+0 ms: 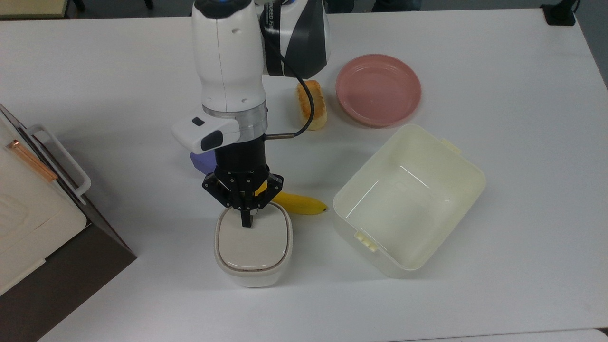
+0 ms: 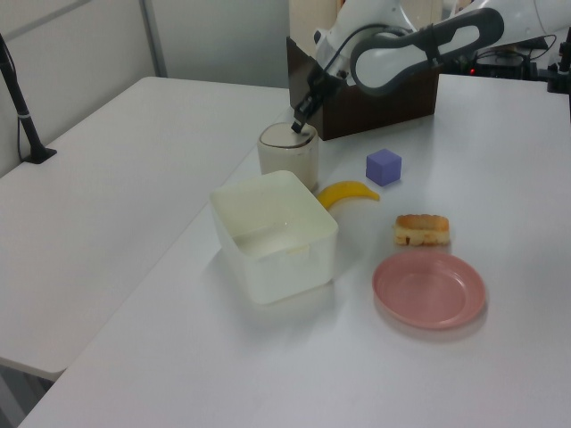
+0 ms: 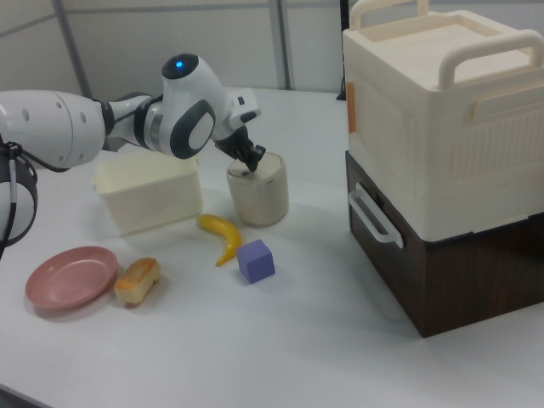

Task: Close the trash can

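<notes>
We see the trash can standing on the white table with its beige lid down flat, just beside the banana. Our pincer has its fingers pressed together, gripping nothing, tips touching the lid's rear edge.

White table: trash can, tub, banana, plate.

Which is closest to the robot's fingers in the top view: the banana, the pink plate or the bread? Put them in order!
From the gripper:
1. Banana, just to the top view's right.
2. Bread, higher up in the top view.
3. Pink plate, farthest, upper right.
</notes>
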### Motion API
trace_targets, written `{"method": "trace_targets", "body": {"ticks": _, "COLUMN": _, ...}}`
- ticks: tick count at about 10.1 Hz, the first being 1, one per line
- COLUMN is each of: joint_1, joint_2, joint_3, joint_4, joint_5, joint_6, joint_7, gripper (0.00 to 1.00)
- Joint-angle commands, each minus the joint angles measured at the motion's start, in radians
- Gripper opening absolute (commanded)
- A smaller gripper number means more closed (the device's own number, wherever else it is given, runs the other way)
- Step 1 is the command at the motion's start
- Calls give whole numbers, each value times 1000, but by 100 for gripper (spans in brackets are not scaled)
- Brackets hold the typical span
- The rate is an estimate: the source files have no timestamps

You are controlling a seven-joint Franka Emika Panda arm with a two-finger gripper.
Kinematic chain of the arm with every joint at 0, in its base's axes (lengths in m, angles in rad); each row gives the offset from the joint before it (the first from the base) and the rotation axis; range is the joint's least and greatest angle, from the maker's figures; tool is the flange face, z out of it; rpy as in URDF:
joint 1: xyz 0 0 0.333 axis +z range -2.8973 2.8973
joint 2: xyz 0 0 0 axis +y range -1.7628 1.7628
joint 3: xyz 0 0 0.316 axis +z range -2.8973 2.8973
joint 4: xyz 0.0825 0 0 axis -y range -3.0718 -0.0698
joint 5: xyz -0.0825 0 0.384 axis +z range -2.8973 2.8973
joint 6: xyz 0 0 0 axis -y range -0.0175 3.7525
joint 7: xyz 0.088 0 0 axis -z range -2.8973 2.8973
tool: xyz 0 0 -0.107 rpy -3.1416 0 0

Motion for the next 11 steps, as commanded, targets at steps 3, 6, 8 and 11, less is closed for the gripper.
{"method": "trace_targets", "body": {"ticks": 3, "joint_1": 19, "joint_2": -33, "joint_3": -15, "joint_4": -61, "joint_5": -4, "joint_6": -12, "joint_7": -11, "gripper": 0}}
{"method": "trace_targets", "body": {"ticks": 6, "joint_1": 1, "joint_2": -173, "joint_3": -14, "joint_4": -107, "joint_5": 3, "joint_6": -118, "joint_7": -6, "gripper": 0}}
{"method": "trace_targets", "body": {"ticks": 8, "joint_1": -29, "joint_2": -264, "joint_3": -3, "joint_4": -130, "joint_5": 3, "joint_6": -305, "joint_7": -14, "gripper": 18}}
{"method": "trace_targets", "body": {"ticks": 11, "joint_1": -55, "joint_2": -362, "joint_3": 1, "joint_4": -133, "joint_5": -4, "joint_6": -596, "joint_7": -15, "gripper": 99}}
